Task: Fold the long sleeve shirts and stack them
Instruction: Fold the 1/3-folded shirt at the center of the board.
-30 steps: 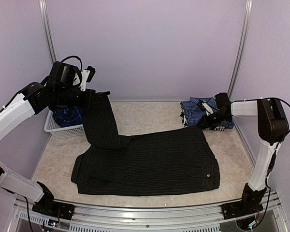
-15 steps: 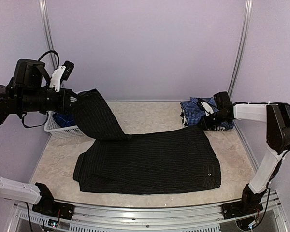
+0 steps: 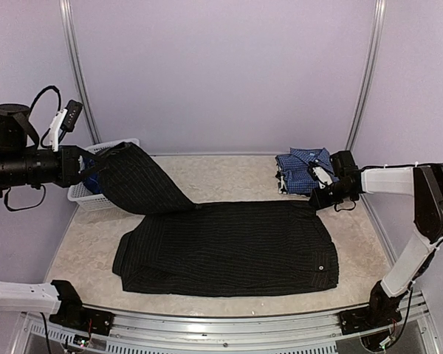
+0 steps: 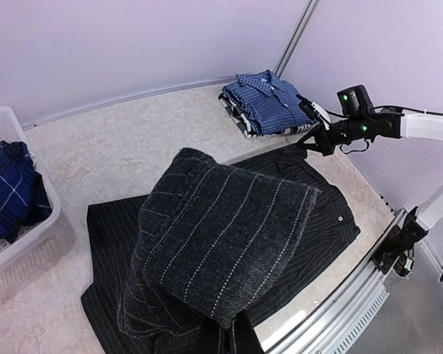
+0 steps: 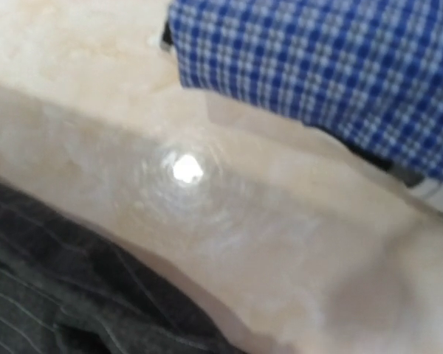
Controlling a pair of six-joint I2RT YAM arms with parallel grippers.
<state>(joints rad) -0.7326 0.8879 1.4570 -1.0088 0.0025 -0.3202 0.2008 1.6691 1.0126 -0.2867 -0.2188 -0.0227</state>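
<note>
The black pinstriped shirt (image 3: 229, 247) is spread flat across the middle of the tabletop (image 3: 221, 177), reaching toward the near edge. One sleeve (image 3: 144, 184) is pinched in the closed left fingers (image 3: 87, 167) and held up toward the far left corner, above the white basket (image 3: 80, 196), so that it hangs in a loose curve. This is judged to be done so that the sleeve can be carried over and laid across the body as a fold. The right fingers (image 3: 317, 199) are closed and set low at the shirt's far right corner, seemingly to anchor it. Whether cloth is actually caught between them cannot be told. The blue-and-white checked shirt (image 3: 303, 167) lies folded at the far right corner, where a stack is apparently begun. The darker plaid shirt (image 3: 97, 179) lies unfolded in the basket.
</note>
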